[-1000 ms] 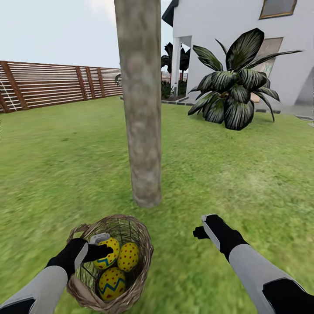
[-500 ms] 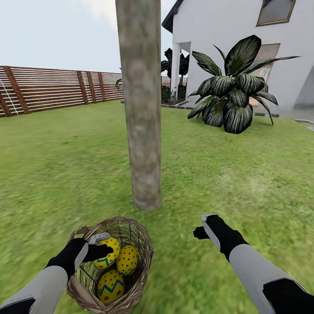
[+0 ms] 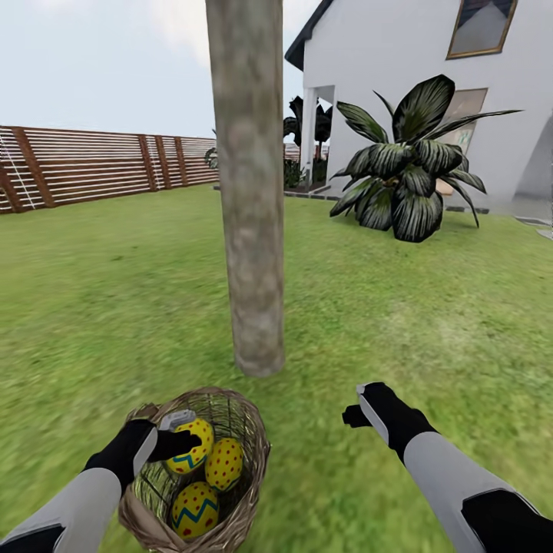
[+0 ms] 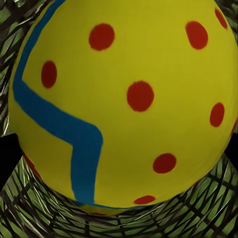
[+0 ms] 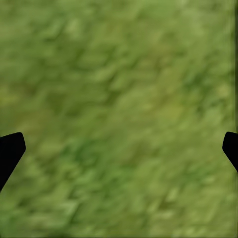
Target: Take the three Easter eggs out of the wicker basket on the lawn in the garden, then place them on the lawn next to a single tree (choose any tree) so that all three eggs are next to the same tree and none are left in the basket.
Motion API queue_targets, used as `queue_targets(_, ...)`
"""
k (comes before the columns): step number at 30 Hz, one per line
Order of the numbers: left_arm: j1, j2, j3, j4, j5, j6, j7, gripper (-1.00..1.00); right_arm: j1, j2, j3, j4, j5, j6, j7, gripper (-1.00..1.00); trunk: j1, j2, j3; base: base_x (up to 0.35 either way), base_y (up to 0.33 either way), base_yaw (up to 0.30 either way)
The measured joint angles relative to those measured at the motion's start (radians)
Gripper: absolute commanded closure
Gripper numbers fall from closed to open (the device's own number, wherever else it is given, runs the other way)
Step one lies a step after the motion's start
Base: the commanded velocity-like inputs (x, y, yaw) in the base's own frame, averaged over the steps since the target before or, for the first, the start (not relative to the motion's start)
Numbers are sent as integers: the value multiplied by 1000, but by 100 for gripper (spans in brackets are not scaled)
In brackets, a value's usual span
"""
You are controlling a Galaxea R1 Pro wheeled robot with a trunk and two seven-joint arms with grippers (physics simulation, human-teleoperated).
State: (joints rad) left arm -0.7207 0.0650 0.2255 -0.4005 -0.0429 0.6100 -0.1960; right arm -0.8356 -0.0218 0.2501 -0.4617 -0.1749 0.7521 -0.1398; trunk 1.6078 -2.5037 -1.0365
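The wicker basket [image 3: 230,491] stands on the lawn [image 3: 107,307] just in front of the tree [image 3: 250,230], with all three Easter eggs [image 3: 223,463] inside. The left gripper [image 3: 180,438] reaches into it, its fingers clamped on the zigzag-banded egg [image 4: 124,99] nearest the rim. The right gripper [image 3: 357,407] hangs over bare grass beside the basket, fingers spread apart.
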Motion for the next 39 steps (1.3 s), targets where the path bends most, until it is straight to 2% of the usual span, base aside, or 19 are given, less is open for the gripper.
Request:
queue_targets(17, 0, 0, 0, 20, -1, 1, 1, 100, 0, 0, 0, 0, 0, 0, 0, -100, -8, 4, 66, 0, 0, 0)
queue_targets(24, 0, 0, 0, 19, -1, 1, 0, 100, 0, 0, -3, -6, -6, -1, 0, -100, -34, 53, 88, 0, 0, 0)
queue_targets(30, 0, -11, 0, 18, 1, -6, -1, 100, 0, 0, -3, -6, -6, -2, 0, -100, -34, 53, 88, -4, 0, 0)
queue_targets(39, 0, -12, 0, 18, 0, -5, -1, 100, 0, 0, -3, -6, -3, -2, 0, -100, -34, 53, 88, -303, 0, 0)
